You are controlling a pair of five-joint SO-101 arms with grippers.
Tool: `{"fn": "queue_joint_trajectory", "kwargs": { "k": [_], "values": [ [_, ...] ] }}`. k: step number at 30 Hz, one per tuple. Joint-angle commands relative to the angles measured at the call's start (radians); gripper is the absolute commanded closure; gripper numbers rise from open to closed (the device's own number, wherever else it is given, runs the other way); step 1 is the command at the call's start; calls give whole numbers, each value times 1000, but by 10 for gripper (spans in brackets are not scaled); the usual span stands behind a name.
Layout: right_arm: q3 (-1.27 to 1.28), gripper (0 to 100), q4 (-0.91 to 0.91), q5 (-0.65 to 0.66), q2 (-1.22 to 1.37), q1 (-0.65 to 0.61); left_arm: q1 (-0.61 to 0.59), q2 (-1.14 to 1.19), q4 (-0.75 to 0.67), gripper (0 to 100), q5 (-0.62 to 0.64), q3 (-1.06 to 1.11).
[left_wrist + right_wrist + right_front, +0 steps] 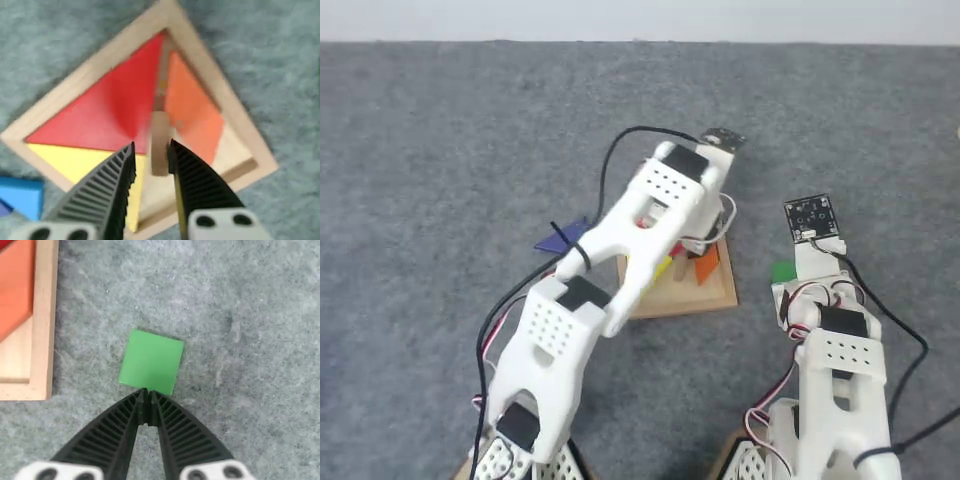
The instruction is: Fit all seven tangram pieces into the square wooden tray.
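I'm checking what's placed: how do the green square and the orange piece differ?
The green square lies on the grey carpet outside the tray; the orange piece lies inside it. The green square sits by the right gripper's shut jaws; the orange piece is beside the red triangle. Both lie flat.

So the square wooden tray [715, 298] sits about mid-table, with three pieces lying in it. A big triangle [105, 105] lies edge to edge with another triangle [85, 160]. A slanted piece [192, 110] lies over by the tray's right wall, a thin gap between it and the big triangle. The tray's front strip is just floor. The left gripper [152, 150] hangs right above the tray. Outside it, loose pieces [560, 237] lie just left of the tray. The square piece [151, 361] lies near its right wall, not touching, with the right gripper [146, 392] at that piece's near edge.
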Motion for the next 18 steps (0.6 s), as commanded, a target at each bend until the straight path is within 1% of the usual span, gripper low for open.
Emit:
{"fn": "queue_joint_trajectory", "kwargs": {
  "k": [1,7,14,18],
  "values": [
    [-5,991,-21,12,-31,-4,-54,-25,38,892,-64,-45],
    [-5,991,-22,12,-30,-4,-81,-25,52,892,-97,-50],
    [-5,991,-22,12,-30,-5,-60,-25,71,892,-97,-77],
    [-6,991,-22,12,-30,-5,-23,-23,72,892,-89,-88]
  ]
}}
